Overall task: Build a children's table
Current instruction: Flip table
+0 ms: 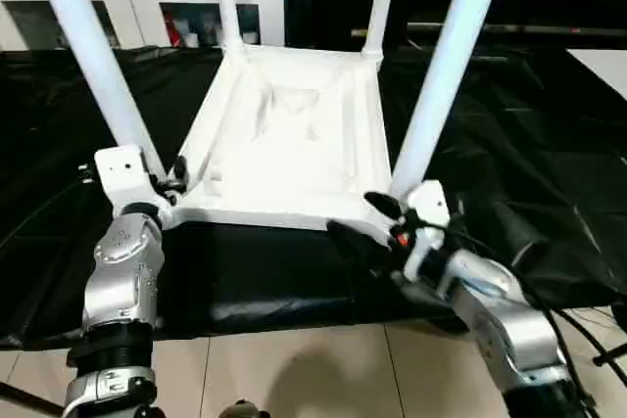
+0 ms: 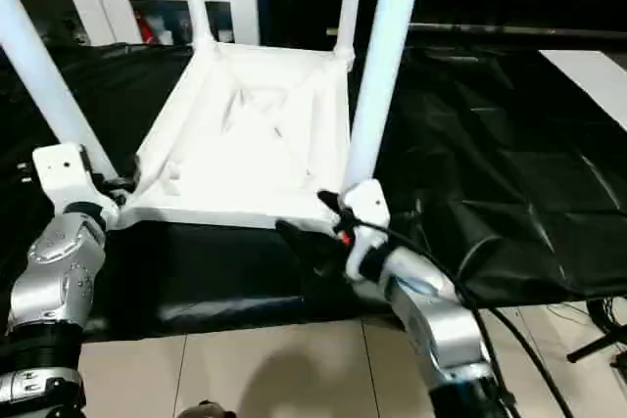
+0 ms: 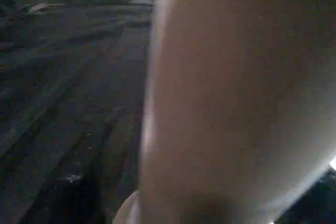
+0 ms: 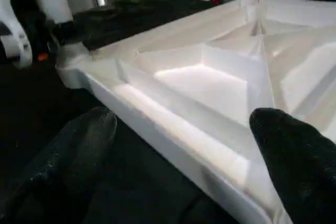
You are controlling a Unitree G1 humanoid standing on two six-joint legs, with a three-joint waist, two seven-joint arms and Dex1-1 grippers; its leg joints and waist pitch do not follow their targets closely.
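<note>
Small white plastic ribbed table (image 1: 284, 144), upturned, four legs socketed: right gripper (image 4: 181, 145), jaws spread, straddles its rim; left jaws' state unclear; flipping likely follows.

You're looking at a lab or test room: a large bench (image 1: 549, 193) draped in crinkled black sheeting, pale tiled floor (image 1: 294, 369) beneath it, white glass-door cabinets (image 1: 147, 7) along the back wall, and loose cables (image 1: 588, 325) trailing on the floor.
</note>
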